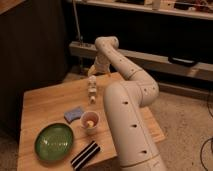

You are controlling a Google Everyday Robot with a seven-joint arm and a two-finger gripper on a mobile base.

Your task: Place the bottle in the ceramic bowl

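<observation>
The bottle [92, 90] is small, slim and pale, and stands upright near the far middle of the wooden table [45, 102]. My gripper [99, 71] hangs just above and slightly behind it, at the end of the white arm [125, 115]. It is open and holds nothing. The ceramic bowl [53, 141], a wide shallow green dish, lies at the table's front left, well away from the bottle.
A small white cup [90, 120] with something yellowish inside stands mid-table, with a blue sponge [74, 114] to its left. A black striped object [85, 154] lies at the front edge beside the bowl. Dark shelving stands behind the table.
</observation>
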